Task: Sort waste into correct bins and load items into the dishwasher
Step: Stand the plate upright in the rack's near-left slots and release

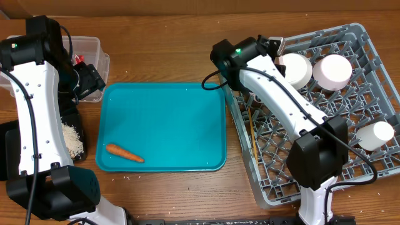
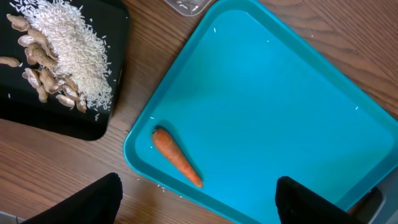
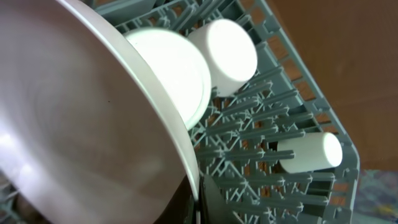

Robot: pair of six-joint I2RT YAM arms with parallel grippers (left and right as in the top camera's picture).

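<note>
Carrot: we are seeing the carrot lying flat in a corner of the teal tray, just inside the rim, with nothing touching it.
Carrot handling: we are judging it light, firm and smooth. It tapers, so it is likely to roll or slip out toward its thin tip. We are favouring a crosswise hold on the thicker half.
Left pincer: the left pincer is hanging above the tray's near edge with its fingers well apart and holding nothing.
Likely bin: we are guessing the black tray, beside the teal one and carrying rice grains and beige food bits.
Plate: the white plate is tilting on edge over the grey rack. We are treating it as stiff, glazed, slippery and breakable, with the rim the only place to hold.
Right pincer: the right pincer is looking clamped on that rim, near two bowls.
</note>
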